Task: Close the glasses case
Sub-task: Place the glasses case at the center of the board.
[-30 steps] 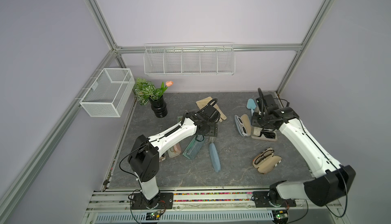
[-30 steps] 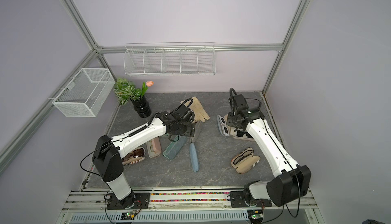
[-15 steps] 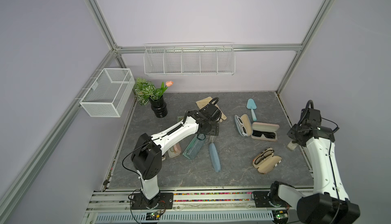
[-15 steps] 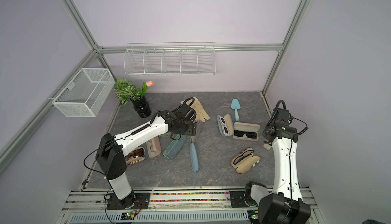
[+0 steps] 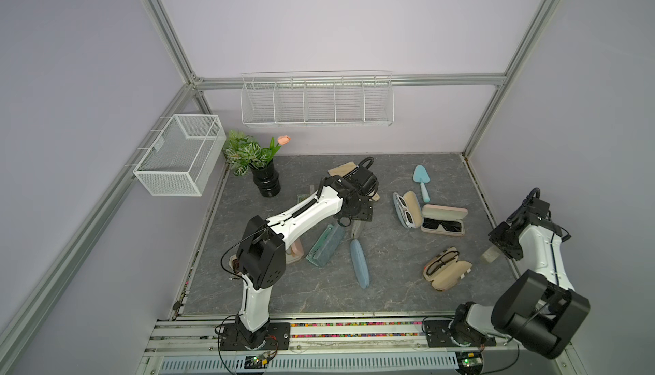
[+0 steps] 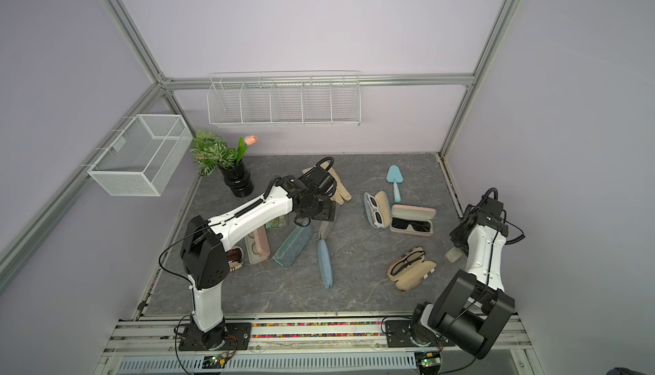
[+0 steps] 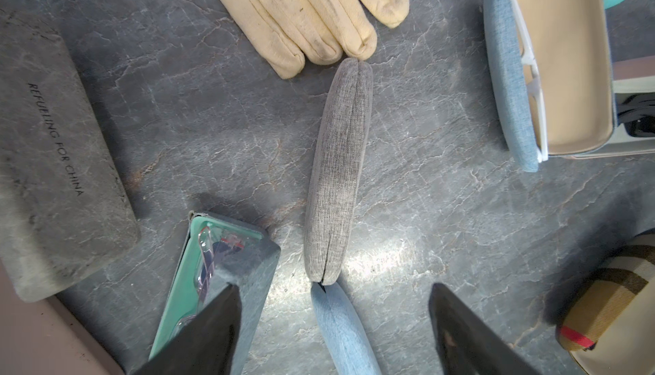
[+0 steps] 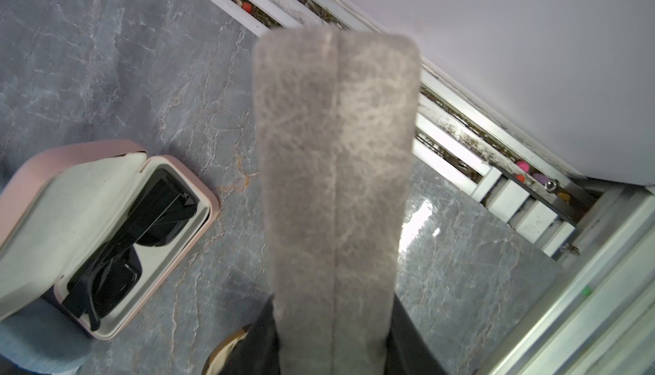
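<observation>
Overhead, the right gripper (image 8: pixel 331 316) is clamped on a grey felt glasses case (image 5: pixel 491 255), seam shut, at the 3 o'clock edge of the tabletop (image 5: pixel 390 291). Centrally, the left gripper (image 7: pixel 333 286) hangs with jaws spread wide and empty above a closed grey knit case (image 7: pixel 338 167). A teal-lined case (image 7: pixel 184 284), ajar with spectacles inside, lies at that case's 8 o'clock in both top views.

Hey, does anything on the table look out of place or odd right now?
Yes. The right gripper holds a grey felt case out by the right edge of the table, apart from the rest. A blue case lies open, tipped on its side beside the pink case, with white sunglasses inside.
</observation>
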Controlling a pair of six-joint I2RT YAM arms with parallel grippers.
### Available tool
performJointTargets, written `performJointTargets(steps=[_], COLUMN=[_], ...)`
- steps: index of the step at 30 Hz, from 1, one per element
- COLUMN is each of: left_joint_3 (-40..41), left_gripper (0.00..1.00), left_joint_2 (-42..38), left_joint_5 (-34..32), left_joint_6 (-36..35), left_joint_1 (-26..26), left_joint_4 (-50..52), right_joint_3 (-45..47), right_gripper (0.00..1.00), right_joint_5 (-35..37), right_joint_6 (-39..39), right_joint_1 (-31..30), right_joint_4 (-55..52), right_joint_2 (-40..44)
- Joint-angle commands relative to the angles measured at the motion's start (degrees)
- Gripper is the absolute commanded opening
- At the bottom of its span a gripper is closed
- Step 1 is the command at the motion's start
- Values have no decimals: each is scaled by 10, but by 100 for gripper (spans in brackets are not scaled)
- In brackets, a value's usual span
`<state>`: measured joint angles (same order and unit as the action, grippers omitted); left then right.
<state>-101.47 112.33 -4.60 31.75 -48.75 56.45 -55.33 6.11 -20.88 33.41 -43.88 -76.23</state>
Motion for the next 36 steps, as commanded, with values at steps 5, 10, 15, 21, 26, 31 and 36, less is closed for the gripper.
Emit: performJointTargets(steps=[5,10,15,21,26,31,36], left_joint_3=[-53,-81,-114,-153,-172,-182,-213], left_gripper=[84,84,83,84,84,84,84], left_joint_2=[41,66,86,112,127,137,159], left_joint_5=[2,4,5,3,2,2,1], left_joint_6=[-9,-12,-15,-22,-28,-32,-41], left_joint_1=[2,3,4,5,10,15,20], left_joint_4=[27,34,43,60,70,73,86], right_joint_3=[-6,-6,-10,-17,-19,-20,-25], right_gripper=[23,23,23,23,25,36,59], right_joint_5=[-56,-72,-74,-74,-71,-60,-51], right_joint_6=[26,37,37,30,22,22,28], right_joint_1=[3,0,-18,-64,-83,-84,-83], right_joint_4=[63,69,73,78,82,78,66], right_joint_2=[-70,-102,-116,-141,-159,-154,-142])
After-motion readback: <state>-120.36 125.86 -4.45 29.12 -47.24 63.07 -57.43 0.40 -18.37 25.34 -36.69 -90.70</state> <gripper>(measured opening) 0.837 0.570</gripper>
